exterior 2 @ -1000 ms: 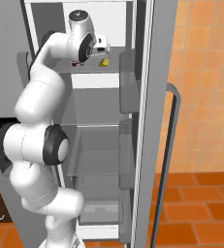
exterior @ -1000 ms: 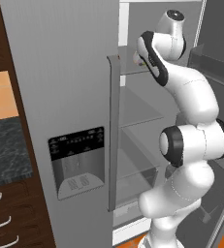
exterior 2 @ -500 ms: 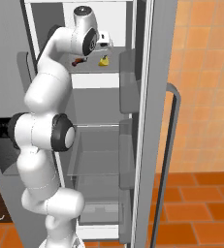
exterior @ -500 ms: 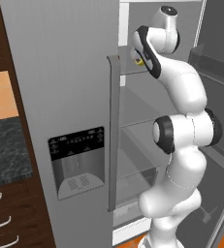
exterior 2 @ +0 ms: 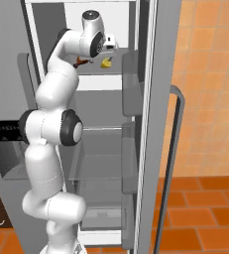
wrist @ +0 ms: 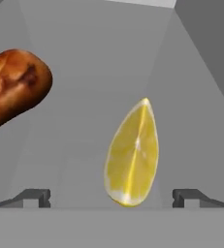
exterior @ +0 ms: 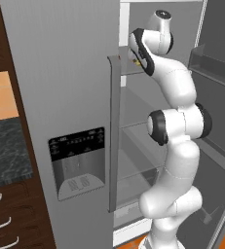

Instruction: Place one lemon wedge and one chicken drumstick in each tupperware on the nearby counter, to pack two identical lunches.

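White glossy arm, rounded tubular links, dark grey-black joint rings. Bulbous white base segment. Two small dark finger tips, squared ends.

The arm has straightened and reached deeper into the fridge's top shelf, its hand still open around the lemon wedge.

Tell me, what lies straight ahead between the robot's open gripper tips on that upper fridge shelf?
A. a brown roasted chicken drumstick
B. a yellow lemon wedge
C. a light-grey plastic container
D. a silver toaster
B: in the hand view the yellow lemon wedge stands between the two dark tips of the open gripper, while the brown roasted chicken drumstick lies off to the left of it.
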Tool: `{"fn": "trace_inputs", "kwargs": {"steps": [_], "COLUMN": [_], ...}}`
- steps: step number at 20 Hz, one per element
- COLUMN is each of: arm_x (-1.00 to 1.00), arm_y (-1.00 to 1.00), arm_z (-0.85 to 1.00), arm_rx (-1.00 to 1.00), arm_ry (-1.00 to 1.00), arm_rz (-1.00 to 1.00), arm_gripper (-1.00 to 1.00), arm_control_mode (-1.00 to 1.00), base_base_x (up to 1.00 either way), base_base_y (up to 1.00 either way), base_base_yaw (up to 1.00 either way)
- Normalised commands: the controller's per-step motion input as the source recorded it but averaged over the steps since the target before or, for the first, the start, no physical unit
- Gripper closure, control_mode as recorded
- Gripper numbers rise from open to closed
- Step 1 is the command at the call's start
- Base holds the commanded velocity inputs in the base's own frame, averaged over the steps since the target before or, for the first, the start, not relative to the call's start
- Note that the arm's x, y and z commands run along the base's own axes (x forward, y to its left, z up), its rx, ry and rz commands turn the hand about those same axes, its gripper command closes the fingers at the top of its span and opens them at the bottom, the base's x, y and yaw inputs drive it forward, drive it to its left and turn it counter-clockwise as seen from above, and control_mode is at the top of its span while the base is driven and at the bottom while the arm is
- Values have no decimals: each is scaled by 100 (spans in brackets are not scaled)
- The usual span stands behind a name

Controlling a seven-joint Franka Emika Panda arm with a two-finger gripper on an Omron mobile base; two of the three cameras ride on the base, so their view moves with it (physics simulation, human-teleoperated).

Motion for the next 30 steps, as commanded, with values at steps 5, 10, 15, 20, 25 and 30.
{"fn": "trace_inputs", "kwargs": {"steps": [5,10,15,20,25,30], "arm_x": [58,13,15,1,0,0], "arm_y": [-1,-9,-15,0,0,0], "arm_z": [-2,0,-9,-1,-40,-52], "arm_rx": [3,0,0,0,0,0], "arm_ry": [-3,-1,0,0,0,0], "arm_rz": [0,0,0,0,0,0], "arm_gripper": [-100,-100,-100,-100,-100,-100], "arm_control_mode": [-100,-100,-100,-100,-100,-100], "base_base_x": [0,0,0,0,0,0], "base_base_y": [0,0,0,0,0,0], "base_base_yaw": [0,0,0,0,0,0]}}
